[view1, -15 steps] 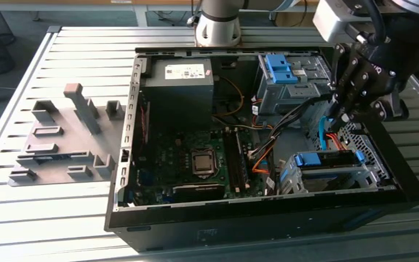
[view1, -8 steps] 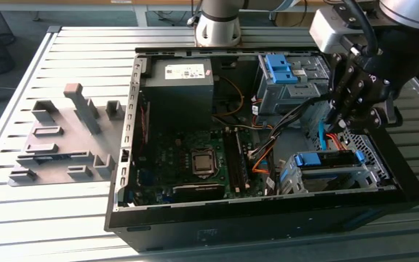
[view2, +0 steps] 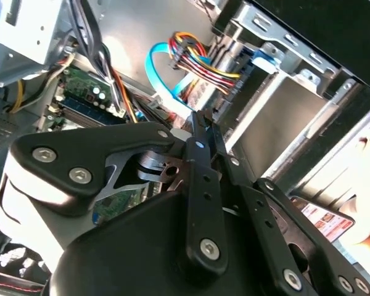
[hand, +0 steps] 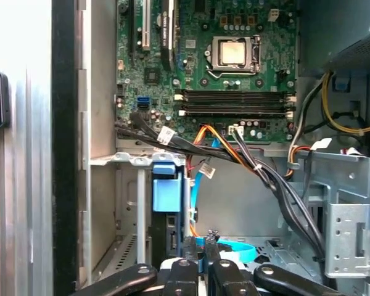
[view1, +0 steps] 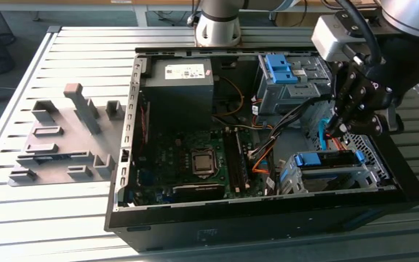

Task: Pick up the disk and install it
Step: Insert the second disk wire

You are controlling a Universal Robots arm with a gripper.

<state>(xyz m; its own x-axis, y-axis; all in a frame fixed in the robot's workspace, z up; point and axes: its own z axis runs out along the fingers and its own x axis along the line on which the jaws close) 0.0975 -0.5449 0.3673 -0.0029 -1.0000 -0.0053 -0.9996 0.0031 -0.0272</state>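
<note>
**Claw closed on nothing, beside the drive cage**

Claw (view1: 337, 131) hangs inside the open computer case (view1: 122, 180), at the exterior view's right. In both wrist views its two fingers (view2: 200, 132) stand pressed together, and I see nothing between them, so it is clenched but empty.

What I take for the disk (view1: 326, 159) sits in the lower drive cage (view1: 297, 180), just below the claw. Its blue frame shows at the mouth of the cage, and in the first wrist view the same blue frame (hand: 165, 185) stands in the slot with the dark end of the body under it. Whether it is pushed fully home I cannot tell.

By my judgement the disk is rather heavy for its size, stiff, and sensitive to knocks. Its metal faces are smooth and may slip. The two long blue plastic edges are the better place to hold, away from the connector end and from the bundle of cables (hand: 234, 160) close by.
</note>
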